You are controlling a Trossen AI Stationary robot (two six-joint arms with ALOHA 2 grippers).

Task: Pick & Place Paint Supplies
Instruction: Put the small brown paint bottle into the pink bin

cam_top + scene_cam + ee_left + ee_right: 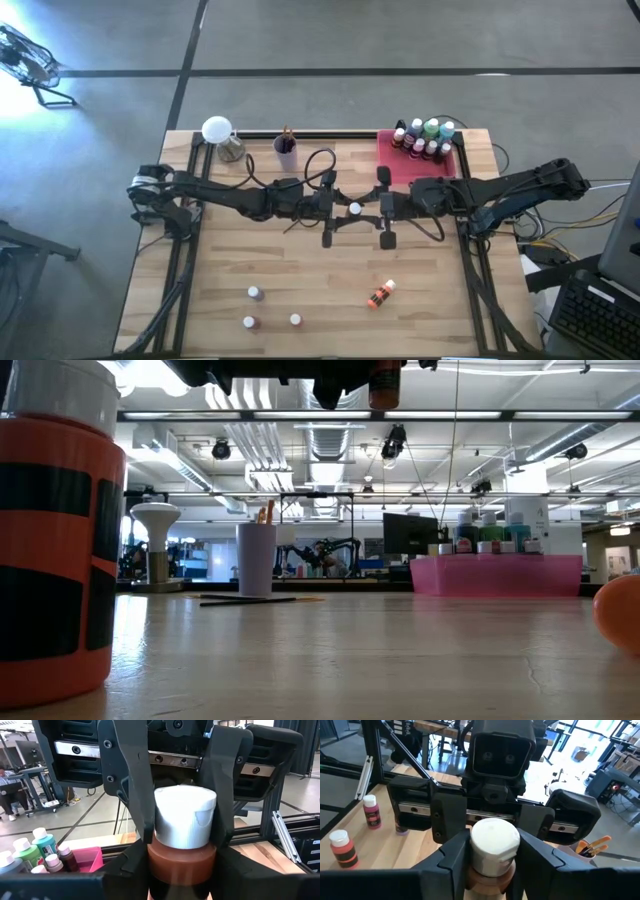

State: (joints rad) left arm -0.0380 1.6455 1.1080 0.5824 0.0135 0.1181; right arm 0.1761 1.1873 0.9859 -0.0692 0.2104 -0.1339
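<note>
Both tools meet mid-tabletop [300, 270]: left tool [340, 208] and right tool [372, 208] clamp one brown bottle [355, 209].

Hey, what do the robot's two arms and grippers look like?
Both arms are dark, jointed, with black cables looping along them. The left gripper and right gripper each have a wide black crossbar with a silver rail and two angular black fingers; a boxy twin-lens camera sits behind the left one.

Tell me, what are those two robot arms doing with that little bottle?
Both arms meet above the middle of the wooden table. The left gripper and right gripper both clamp one small brown white-capped paint bottle, apparently passing it over. More bottles stand in the pink tray; a few others wait on the table.
</note>
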